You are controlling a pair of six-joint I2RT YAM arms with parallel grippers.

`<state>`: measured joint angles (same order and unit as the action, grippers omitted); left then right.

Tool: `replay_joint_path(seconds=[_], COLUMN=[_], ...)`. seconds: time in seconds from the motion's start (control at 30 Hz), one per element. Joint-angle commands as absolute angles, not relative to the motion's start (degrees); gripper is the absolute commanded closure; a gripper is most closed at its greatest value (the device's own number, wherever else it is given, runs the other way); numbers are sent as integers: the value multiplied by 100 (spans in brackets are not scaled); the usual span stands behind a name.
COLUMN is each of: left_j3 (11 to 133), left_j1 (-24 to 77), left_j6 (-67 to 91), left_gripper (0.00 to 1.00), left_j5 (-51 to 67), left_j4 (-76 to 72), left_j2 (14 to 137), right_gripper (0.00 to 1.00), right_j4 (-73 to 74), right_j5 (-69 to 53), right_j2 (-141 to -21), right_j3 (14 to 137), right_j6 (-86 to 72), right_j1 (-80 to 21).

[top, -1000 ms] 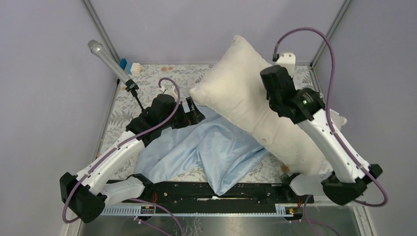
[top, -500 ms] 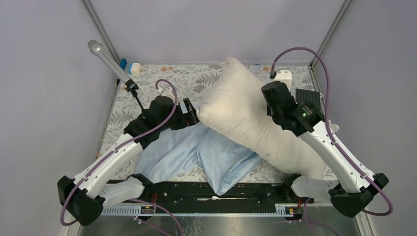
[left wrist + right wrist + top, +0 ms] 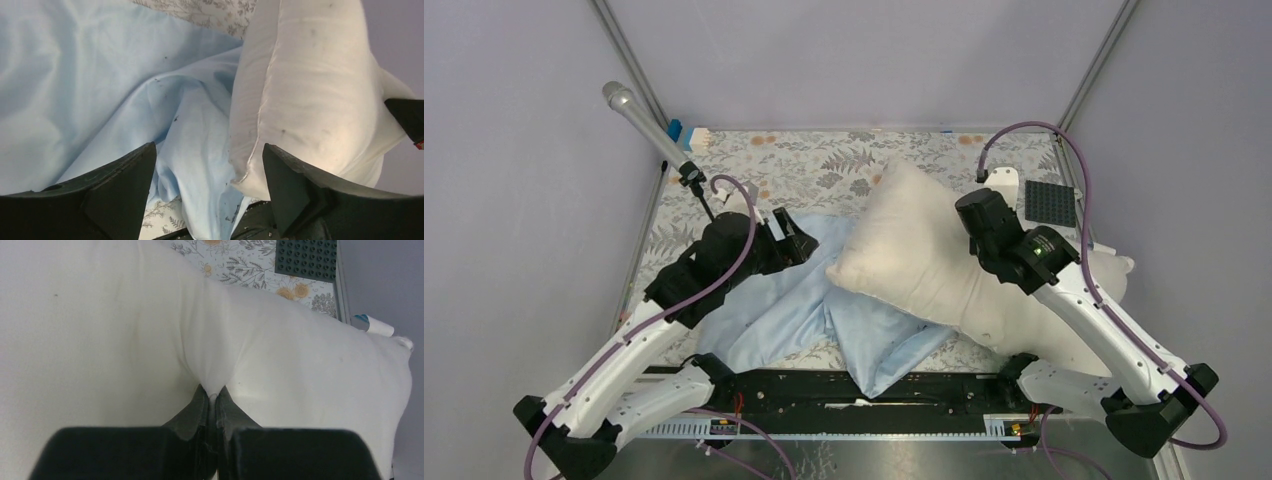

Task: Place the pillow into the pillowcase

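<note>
Two-arm workspace seen from above and from both wrists. The large, plump, cream fabric pillow (image 3: pixel 914 262) is held slanted over the right half of the floral-printed table cloth (image 3: pixel 809 165). Its left corner hangs above the thin, wrinkled, light-blue fabric pillowcase (image 3: pixel 784 310), which is spread crumpled at centre-left.

The right gripper (image 3: pixel 216 396) is closed on a small tuck of the pillow's cover. The left gripper (image 3: pixel 209 157) is spread wide and empty, poised over the pillowcase just beside the pillow's corner.

Risks:
- The pinch takes in only a little cloth, so the heavy filling may pull free while the pillow is held up.
- The pillow hangs over part of the pillowcase, which may drag or bunch when tugged.

Not resolved:
- The pillowcase's opening cannot be located among the folds.
- The right arm covers the pillow's near-right portion.
- The fabric beneath the pillow is hidden.
</note>
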<state>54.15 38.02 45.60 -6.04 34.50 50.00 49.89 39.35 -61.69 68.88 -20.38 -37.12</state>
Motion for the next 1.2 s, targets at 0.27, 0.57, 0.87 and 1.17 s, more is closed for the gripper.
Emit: replay_joint_path(seconds=[0.27, 0.57, 0.87, 1.17], left_j3=[5601, 4746, 4030, 3871], left_j1=[3692, 3716, 3724, 3727], left_j6=[4156, 4886, 5207, 5128], left_gripper=[1, 1, 28, 61], left_j5=[400, 2059, 2418, 2364], left_j4=[2563, 409, -430, -454], left_j2=[6032, 6784, 6953, 6919], right_gripper=[100, 100, 59, 0], right_j4=[4291, 4087, 3762, 3486], right_j5=[3276, 2592, 1996, 1369], right_j2=[-5377, -5045, -5256, -6064], right_j3=[6410, 5409, 5795, 6963], right_j6=[-1932, -2283, -2129, -1435], right_j1=[-3742, -3738, -3763, -4206])
